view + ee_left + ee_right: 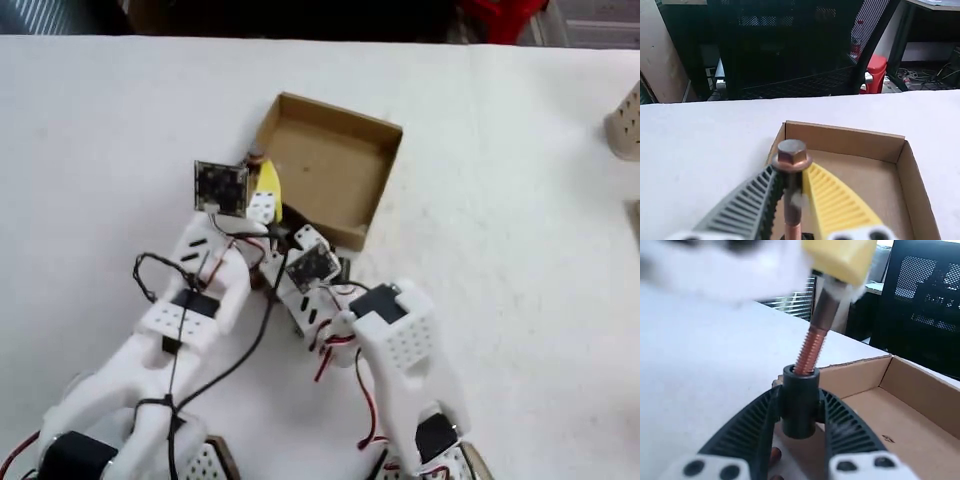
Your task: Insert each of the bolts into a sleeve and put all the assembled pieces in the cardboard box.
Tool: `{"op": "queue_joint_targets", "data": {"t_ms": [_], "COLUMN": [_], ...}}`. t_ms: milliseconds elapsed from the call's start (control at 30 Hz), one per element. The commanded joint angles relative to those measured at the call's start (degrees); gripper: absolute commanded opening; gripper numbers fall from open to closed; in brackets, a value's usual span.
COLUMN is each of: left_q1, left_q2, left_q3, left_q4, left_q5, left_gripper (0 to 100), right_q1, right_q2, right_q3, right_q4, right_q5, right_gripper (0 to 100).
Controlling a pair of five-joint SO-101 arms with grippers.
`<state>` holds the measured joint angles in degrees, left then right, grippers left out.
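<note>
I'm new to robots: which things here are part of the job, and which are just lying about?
Job: copper bolt in the left gripper; black sleeve in the right gripper; cardboard box.
Lying about: perforated beige object on the table; red object behind the table.

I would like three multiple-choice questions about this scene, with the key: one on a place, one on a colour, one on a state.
1. Where is the tip of the bolt?
A. inside the top of the sleeve
B. far above it
C. beside it

2. Which colour is the sleeve?
A. yellow
B. black
C. red

3. The left claw is:
A. open
B. shut on the bolt
C. shut on the sleeve

Key:
1 A, the thread enters the sleeve held in the right claw.
2 B, it looks black in the right wrist view.
3 B, it clamps the bolt just below the head.
</note>
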<state>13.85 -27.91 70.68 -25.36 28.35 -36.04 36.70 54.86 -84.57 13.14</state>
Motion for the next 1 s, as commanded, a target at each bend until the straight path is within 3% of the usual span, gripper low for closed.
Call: {"op": "queue_joint_targets", "data": {"t_ms": [0,333,567,867,967], "left_q1": [0.92,0.57,0.13,0.75,0.84], "left_q2": [-2.95,-2.95,-2.33,-2.77,-2.33], "left_q3": [-1.05,-1.67,-1.23,-1.58,-1.23], "left_q4": [-0.88,-0.79,-0.18,1.58,2.37], "left_q5": [-0.7,-2.55,-5.89,-6.51,-11.43], "left_gripper": [2,2,2,2,2], "right_q1": [1.01,2.24,5.49,6.2,6.37], "right_q2": [-0.66,-0.75,-6.11,-8.4,-8.4], "right_q3": [-1.67,-2.11,-0.35,1.05,1.05], "right_q4": [0.22,0.4,-0.48,-0.22,-0.31], "right_q5": [1.67,1.23,-11.43,-11.96,-11.69], "right_gripper": [1.5,1.5,1.5,1.5,1.5]}}
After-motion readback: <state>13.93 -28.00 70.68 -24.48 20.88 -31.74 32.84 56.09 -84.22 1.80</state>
